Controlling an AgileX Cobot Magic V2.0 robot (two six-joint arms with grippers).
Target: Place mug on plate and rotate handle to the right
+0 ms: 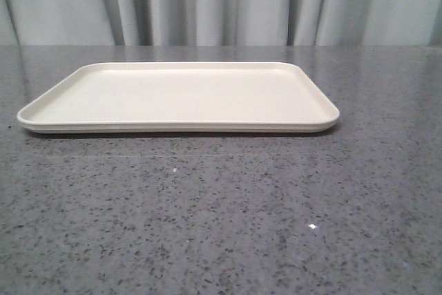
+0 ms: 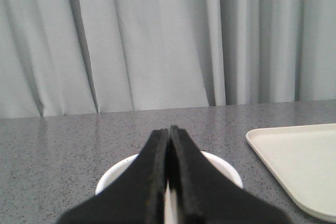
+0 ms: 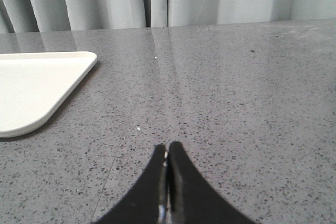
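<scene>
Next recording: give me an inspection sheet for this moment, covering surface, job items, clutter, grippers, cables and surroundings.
Surface: grey speckled stone-look tabletop, glossy, with small light glints.
Plate: large flat cream rectangular tray with rounded corners and a low rim, lying flat on the table, nothing on it.
Mug: only a white round rim shows in the left wrist view, beyond the left gripper and off the tray; print and handle not visible; absent from the front view.
Clutter: nothing seen.
Left gripper: black fingers pressed together, holding nothing.
Right gripper: black fingers together above bare tabletop, holding nothing.
Cables: nothing seen.
Surroundings: pale grey pleated curtain behind the table.
</scene>
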